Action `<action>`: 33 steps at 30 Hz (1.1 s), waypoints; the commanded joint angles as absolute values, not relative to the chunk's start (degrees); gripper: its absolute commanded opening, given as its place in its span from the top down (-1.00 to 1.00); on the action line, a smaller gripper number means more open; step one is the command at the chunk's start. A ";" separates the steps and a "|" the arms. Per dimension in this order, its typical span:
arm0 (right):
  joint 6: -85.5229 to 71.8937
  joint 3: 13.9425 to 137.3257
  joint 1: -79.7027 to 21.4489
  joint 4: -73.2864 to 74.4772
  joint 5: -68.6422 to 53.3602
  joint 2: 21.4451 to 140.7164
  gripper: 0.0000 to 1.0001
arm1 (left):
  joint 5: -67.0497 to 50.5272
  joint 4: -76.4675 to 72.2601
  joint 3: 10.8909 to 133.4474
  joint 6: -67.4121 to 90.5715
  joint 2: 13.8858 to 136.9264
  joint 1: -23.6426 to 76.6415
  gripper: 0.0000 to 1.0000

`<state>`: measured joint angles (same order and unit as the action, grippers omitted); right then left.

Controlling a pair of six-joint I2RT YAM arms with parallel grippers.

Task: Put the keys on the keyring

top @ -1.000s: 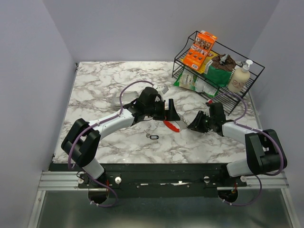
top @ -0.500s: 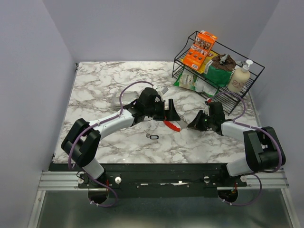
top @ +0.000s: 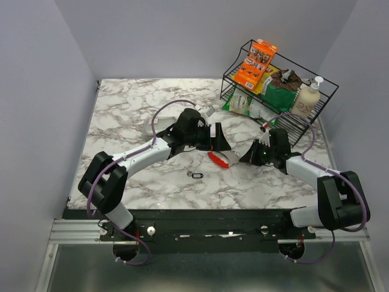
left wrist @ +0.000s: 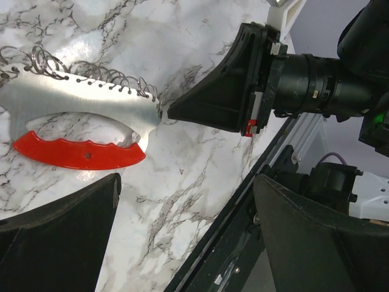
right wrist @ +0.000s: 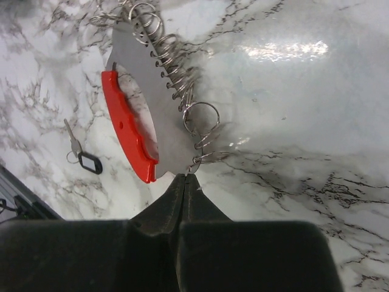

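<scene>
Labels on the rack (top: 226, 78) are too small to read, the right gripper (right wrist: 184, 176) pinches shut, apparently on the keyring (right wrist: 124, 121) tip, the left gripper (left wrist: 186, 182) gapes empty above it, and the keys (right wrist: 82, 155) lie apart.

arms (top: 146, 154): white links, black joints | cables (top: 173, 103): purple, looped | shoulders (top: 103, 182): chunky black

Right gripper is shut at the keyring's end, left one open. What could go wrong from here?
1. The right gripper seems to pinch only the pointed corner of the keyring; lifted from there, the plate could slip out or swing.
2. The key lies flat on the marble, apart from both arms. The open left gripper hangs over the keyring instead, and so thin a key may be hard to pick up.
</scene>
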<state>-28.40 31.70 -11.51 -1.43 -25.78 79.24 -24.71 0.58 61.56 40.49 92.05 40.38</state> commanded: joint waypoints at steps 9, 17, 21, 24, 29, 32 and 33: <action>-15.12 43.32 -11.16 11.07 -33.92 73.13 0.99 | -22.24 0.79 62.41 32.96 84.21 38.50 -0.97; -11.61 49.56 -11.34 15.55 -39.45 71.28 0.99 | -16.97 -0.95 59.33 23.21 75.95 37.71 -0.97; -8.63 54.04 -11.60 19.06 -41.83 70.75 0.99 | -17.75 -2.72 56.52 17.41 71.12 37.53 -0.97; -6.34 58.08 -11.78 22.32 -43.76 70.84 0.99 | -23.01 -2.03 56.07 12.49 69.35 37.62 -0.97; -4.93 61.34 -13.18 24.43 -50.69 71.63 0.99 | -30.04 -1.32 55.90 9.23 68.20 37.53 -0.97; -3.08 62.05 -14.23 24.87 -56.92 73.21 0.99 | -33.39 -2.10 55.28 8.35 67.76 37.62 -0.97; -2.29 62.66 -14.41 25.22 -58.26 73.65 0.99 | -34.36 -2.11 55.20 8.26 67.76 37.62 -0.97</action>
<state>-5.85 60.23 -12.95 21.91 -47.42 72.36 -26.83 -0.93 56.21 11.84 69.19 37.67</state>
